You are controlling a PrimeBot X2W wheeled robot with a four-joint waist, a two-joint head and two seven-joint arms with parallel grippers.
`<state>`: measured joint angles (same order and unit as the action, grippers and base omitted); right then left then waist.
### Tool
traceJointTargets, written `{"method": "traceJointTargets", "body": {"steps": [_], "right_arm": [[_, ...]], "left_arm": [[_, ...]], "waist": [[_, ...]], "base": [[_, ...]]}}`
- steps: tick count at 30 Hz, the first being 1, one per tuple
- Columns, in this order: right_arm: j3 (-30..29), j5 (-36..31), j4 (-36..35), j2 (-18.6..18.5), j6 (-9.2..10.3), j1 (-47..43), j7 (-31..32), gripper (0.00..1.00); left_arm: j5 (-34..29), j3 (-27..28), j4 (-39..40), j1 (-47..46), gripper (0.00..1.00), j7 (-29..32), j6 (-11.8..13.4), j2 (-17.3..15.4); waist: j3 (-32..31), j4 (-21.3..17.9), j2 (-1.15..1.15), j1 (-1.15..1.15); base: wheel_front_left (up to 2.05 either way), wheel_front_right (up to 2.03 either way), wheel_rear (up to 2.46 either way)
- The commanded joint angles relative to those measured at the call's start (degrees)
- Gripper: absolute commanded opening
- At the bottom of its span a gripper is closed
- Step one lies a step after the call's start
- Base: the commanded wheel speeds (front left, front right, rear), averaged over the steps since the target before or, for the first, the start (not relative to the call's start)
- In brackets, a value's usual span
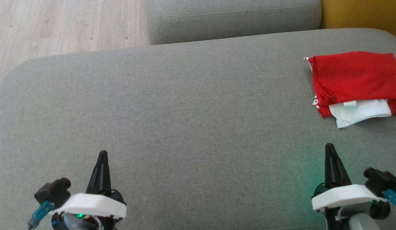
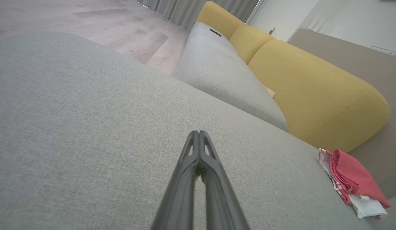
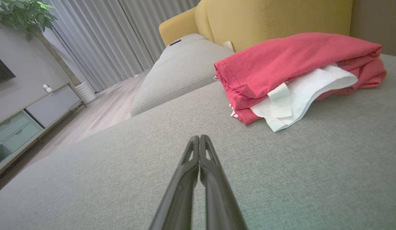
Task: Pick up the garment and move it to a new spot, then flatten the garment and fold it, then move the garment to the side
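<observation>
The garment (image 1: 354, 81) is red with a white inner layer and lies folded at the far right of the grey sofa cushion (image 1: 185, 111). It also shows in the left wrist view (image 2: 354, 179) and the right wrist view (image 3: 293, 70). My right gripper (image 1: 329, 147) sits shut at the lower right, a short way in front of the garment and not touching it; its fingers (image 3: 199, 139) meet at the tips with nothing between them. At the lower left, far from the garment, my left gripper (image 1: 102, 154) is shut and empty, its tips (image 2: 198, 133) together.
A second grey cushion (image 1: 233, 19) lies beyond the big one, with a yellow backrest (image 2: 312, 92) behind it. Wooden floor (image 1: 57, 25) runs past the cushion's far left edge. A low cabinet (image 3: 32, 115), curtains and a plant (image 3: 22, 16) stand further off.
</observation>
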<state>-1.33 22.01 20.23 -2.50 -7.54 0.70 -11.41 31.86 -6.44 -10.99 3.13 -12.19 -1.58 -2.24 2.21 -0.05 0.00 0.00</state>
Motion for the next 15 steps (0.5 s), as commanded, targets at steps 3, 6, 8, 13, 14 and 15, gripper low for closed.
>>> {"method": "traceJointTargets", "body": {"steps": [3, 6, 8, 13, 14, 15], "right_arm": [[-0.41, 2.63, -2.19, -0.11, 0.01, 2.67, 0.57, 0.0], [-0.54, 4.57, -2.31, -0.11, 0.01, 2.74, 1.07, 0.0], [-0.63, 5.85, -2.38, -0.12, 0.01, 2.8, 1.4, 0.0], [-0.86, 9.07, -2.58, -0.13, 0.01, 2.93, 2.23, 0.0], [-0.91, 9.72, -2.62, -0.14, 0.01, 2.96, 2.39, 0.0], [-0.95, 10.36, -2.65, -0.14, 0.01, 2.98, 2.56, 0.0]], "left_arm": [[2.18, 1.26, 1.55, -3.14, 0.0, 0.51, -0.46, -0.52], [3.91, 1.51, 1.41, -3.33, 0.0, 0.96, -0.62, -0.58], [5.07, 1.69, 1.33, -3.44, 0.0, 1.27, -0.72, -0.63], [7.94, 2.13, 1.14, -3.72, 0.0, 2.04, -0.98, -0.72], [8.51, 2.22, 1.1, -3.78, 0.0, 2.19, -1.03, -0.73], [9.08, 2.31, 1.06, -3.83, 0.0, 2.35, -1.09, -0.75]], "waist": [[-0.05, 0.01, 0.0, 0.0], [-0.11, 0.01, 0.0, 0.0], [-0.14, 0.01, 0.0, 0.0], [-0.24, 0.01, 0.0, 0.0], [-0.26, 0.01, 0.0, 0.0], [-0.27, 0.01, 0.0, 0.0]], "base": [[0.0, 0.0, 0.0], [0.0, 0.0, 0.0], [0.0, 0.0, 0.0], [0.0, 0.0, 0.0], [0.0, 0.0, 0.0], [0.0, 0.0, 0.0]]}}
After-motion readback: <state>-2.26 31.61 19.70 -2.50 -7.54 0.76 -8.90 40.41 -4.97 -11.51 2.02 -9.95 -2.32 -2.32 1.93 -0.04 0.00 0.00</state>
